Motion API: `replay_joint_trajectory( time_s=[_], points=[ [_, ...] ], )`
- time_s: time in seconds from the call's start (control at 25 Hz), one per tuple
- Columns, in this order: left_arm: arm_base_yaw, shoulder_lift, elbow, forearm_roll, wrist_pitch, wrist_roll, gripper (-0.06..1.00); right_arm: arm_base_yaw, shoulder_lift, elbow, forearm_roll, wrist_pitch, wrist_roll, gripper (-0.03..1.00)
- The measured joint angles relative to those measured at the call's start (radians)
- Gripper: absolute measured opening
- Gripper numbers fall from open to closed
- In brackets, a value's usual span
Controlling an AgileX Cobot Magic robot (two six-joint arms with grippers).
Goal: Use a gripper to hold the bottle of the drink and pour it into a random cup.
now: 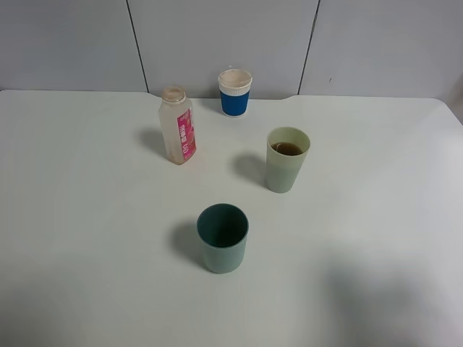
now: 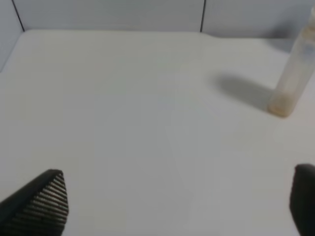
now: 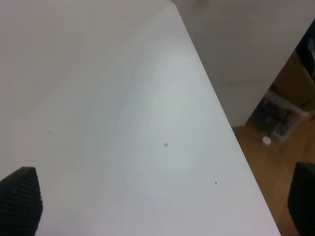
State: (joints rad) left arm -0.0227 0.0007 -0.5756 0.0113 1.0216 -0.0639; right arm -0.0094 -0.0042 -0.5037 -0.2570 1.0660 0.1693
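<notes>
Standing bottle (image 2: 291, 73) well beyond left tool (image 2: 179, 206) | both tools (image 3: 162, 206) released

bottle (image 2: 293, 73) upright on white table (image 2: 138, 113), left gripper (image 2: 179, 201) fingers spread

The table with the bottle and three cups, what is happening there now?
Nothing is being held. The bottle stands upright and nearly empty on the table, and the pale green cup already has brown drink in it. The teal cup and blue paper cup stand apart. Both pincers are open, away from everything.
</notes>
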Motion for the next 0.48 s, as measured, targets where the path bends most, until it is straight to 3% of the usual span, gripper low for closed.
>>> replay_joint_trajectory(
  time_s=[0.16,0.48],
  points=[
    [0.0,-0.004,0.015,0.005,0.045,0.0,0.85,0.0,0.0,0.0,0.0,0.0,0.0,1.0],
    [0.0,-0.004,0.07,-0.011,0.028,0.0,0.85,0.0,0.0,0.0,0.0,0.0,0.0,1.0]
  ],
)
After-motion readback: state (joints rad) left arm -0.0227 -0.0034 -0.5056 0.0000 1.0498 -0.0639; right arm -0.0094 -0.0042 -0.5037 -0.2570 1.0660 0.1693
